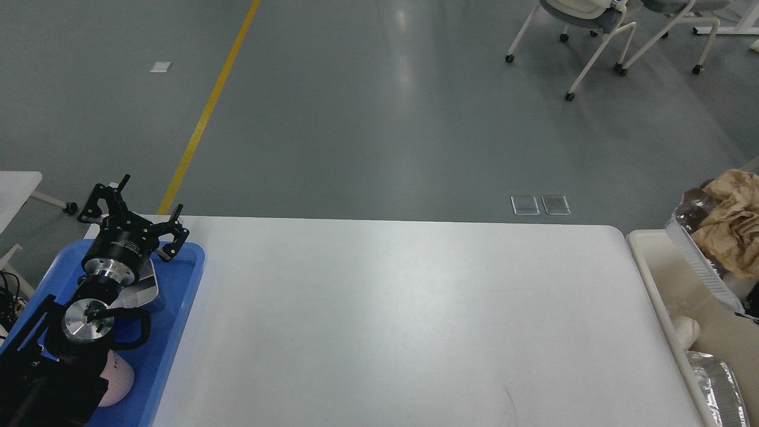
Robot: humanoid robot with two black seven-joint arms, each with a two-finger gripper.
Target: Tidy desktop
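With the large white matte rounded-corner desktop (403, 320) seen bare at centre, the empty, spread-fingered black two-finger left gripper (139, 207), poised above the blue plastic tray (184, 296) at the desktop's left edge, is best lifted straight up so that the tray's contents are not disturbed.

The white desk (403, 320) fills the lower middle of the view, with a blue tray (178, 296) on its left edge and a cream bin (652, 279) just beside its right edge. The left arm reaches in over the tray, its end effector (145, 204) spread open above the tray's far end, while a pale pink object (115, 382) lies in the tray near the arm's base. The bin holds a foil container, and the right gripper holds a container of crumpled brown paper (732, 219) above it; white wheeled chairs (593, 29) stand on the grey floor (367, 107) beyond, which carries a yellow line (207, 107).
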